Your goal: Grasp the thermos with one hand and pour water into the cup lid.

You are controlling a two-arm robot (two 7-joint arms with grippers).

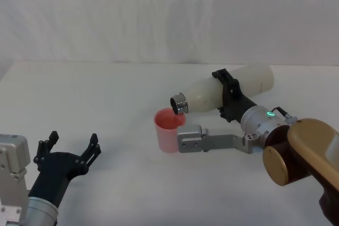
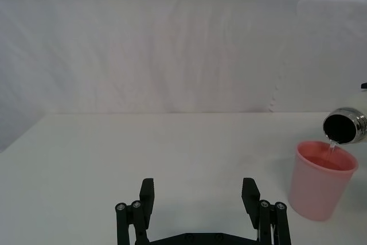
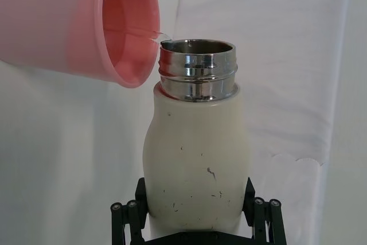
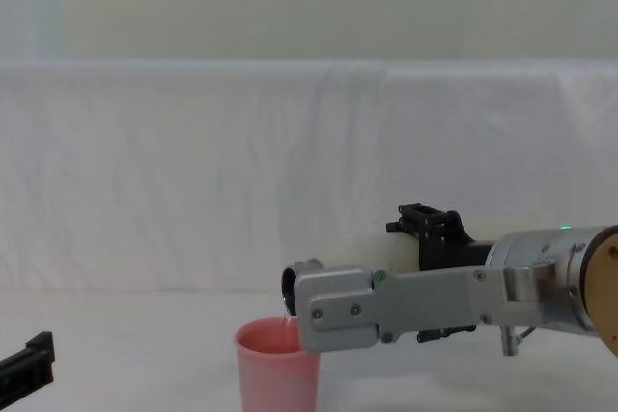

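Pour step underway: right gripper clamps the thermos at frame centre-right, tipped, a thin stream entering the cup lid just below. Next, by my judgement: tilt upright. Left gripper idle, spread, lower left.

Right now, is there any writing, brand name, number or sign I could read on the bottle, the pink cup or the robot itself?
No readable text anywhere.
Thermos: small dark specks on the cream body, too small to read as letters.
Cup lid: plain pink, no marking.
Right hand, clamped around the thermos: a small green light on the wrist behind it, not a word or number.
Left hand: plain black, no label.
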